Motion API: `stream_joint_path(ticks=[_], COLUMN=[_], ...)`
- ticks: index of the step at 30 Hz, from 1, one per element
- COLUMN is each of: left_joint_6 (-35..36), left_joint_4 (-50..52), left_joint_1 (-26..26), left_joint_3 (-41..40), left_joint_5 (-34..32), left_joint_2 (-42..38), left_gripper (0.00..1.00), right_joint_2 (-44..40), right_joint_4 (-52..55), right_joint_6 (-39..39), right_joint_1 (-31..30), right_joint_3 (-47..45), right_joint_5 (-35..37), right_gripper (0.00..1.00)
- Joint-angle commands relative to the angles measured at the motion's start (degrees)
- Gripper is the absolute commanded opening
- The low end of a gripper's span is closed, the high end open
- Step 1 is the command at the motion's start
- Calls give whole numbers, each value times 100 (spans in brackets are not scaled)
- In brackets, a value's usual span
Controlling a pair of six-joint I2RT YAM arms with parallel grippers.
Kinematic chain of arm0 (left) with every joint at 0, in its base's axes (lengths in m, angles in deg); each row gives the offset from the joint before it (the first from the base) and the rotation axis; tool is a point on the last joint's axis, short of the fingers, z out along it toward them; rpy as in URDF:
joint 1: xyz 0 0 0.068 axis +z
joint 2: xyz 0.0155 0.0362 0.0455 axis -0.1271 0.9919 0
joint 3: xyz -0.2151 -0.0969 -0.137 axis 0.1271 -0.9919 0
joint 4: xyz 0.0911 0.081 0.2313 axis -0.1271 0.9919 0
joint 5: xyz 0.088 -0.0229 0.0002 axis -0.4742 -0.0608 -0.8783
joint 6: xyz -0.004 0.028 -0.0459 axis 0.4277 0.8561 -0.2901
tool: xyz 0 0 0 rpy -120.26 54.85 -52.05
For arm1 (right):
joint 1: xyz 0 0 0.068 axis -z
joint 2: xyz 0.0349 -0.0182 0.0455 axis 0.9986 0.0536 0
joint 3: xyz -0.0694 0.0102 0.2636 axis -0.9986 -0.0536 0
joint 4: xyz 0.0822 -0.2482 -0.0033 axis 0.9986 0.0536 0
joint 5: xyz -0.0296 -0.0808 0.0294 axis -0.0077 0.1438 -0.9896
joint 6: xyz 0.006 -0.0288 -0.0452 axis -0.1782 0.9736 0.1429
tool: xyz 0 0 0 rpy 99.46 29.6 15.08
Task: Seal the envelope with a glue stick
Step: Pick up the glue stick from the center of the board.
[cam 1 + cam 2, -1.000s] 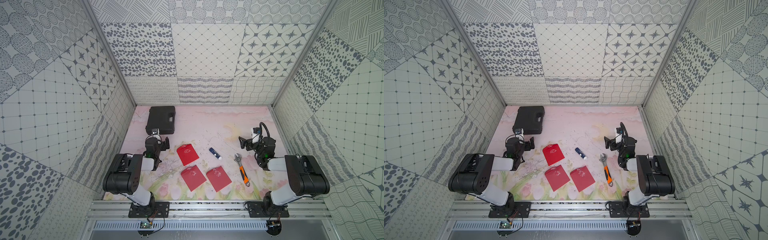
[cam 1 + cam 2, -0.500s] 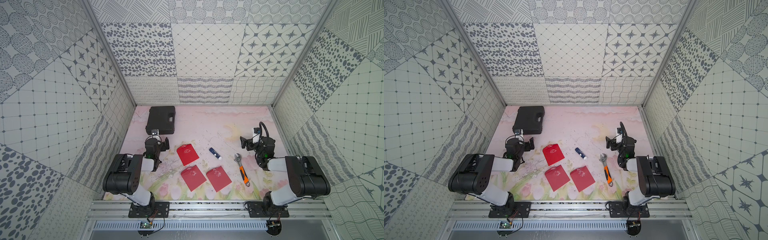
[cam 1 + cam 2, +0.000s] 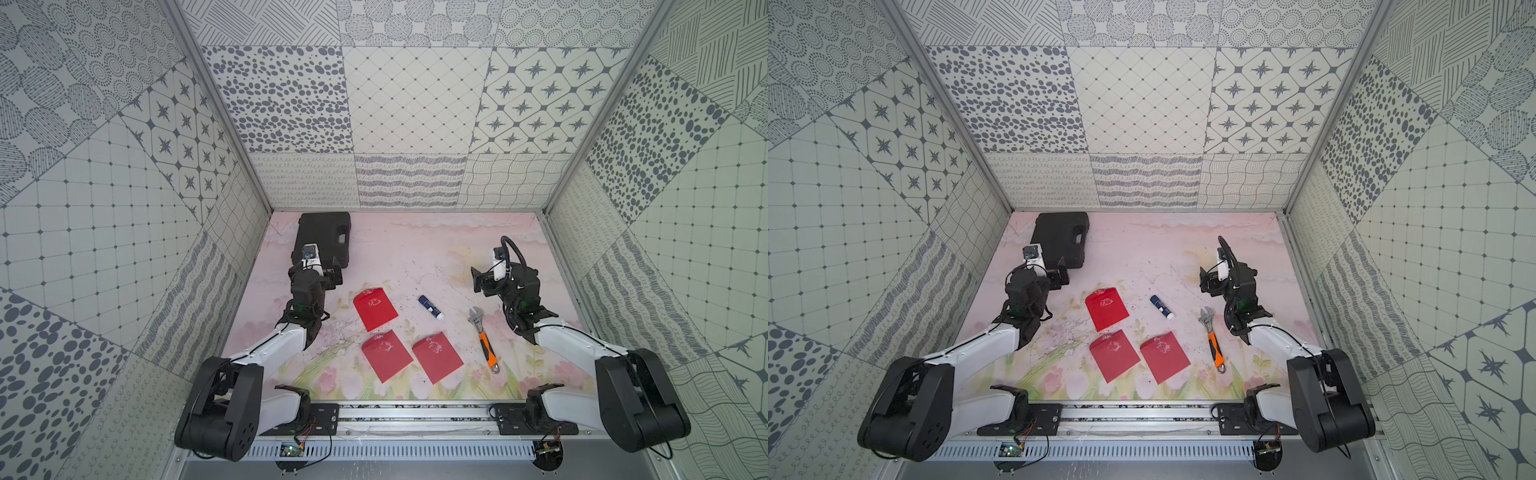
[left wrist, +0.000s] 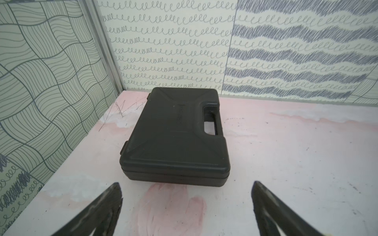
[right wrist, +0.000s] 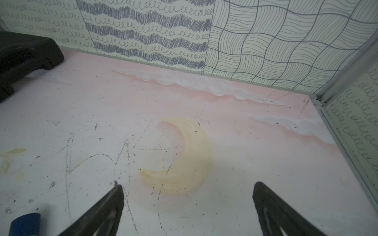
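Glue stick (image 3: pixel 430 308) flat on the table (image 3: pixel 415 249), unclaimed!
It lay diagonal, blue cap pointing away, between red envelope (image 3: pixel 375 309) and wrench (image 3: pixel 482 337); the right gripper (image 3: pixel 478 283), wide apart and empty, sat nearer, stick to its left; the left gripper (image 3: pixel 335 273), likewise apart, farther off.

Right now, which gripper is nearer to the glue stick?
Right. The right gripper is open, a little to the right of the glue stick and slightly farther back. The left gripper, also open, is farther off, beyond the red envelope, by the black case.
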Motion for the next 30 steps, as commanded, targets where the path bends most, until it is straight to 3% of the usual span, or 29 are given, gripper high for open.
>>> stream_joint_path(ticks=[1,8,16,21,30], left_joint_6=[-1098,-1588,-937,-501,-679], left_joint_4=[2589,4815,6413,6357,6209], left_joint_1=[-188,-186,-182,-183,-187], left_joint_3=[669,1870,3143,3113,2789], left_joint_5=[-252,423,1118,920,1044], left_joint_2=[-611,-963,-887,-903,-865], left_gripper=[98,96,97,97,97], right_joint_2=[-467,-1032,-1071,-972,-605], right_joint_4=[861,2235,3634,4181,5404], right_joint_6=[-8,-847,-1631,-1796,-2307], right_joint_1=[-373,-950,-1394,-1905,-2656], right_joint_3=[347,784,1503,1872,2527], right_joint_5=[304,252,-118,8,241], right_gripper=[99,99,98,97,94])
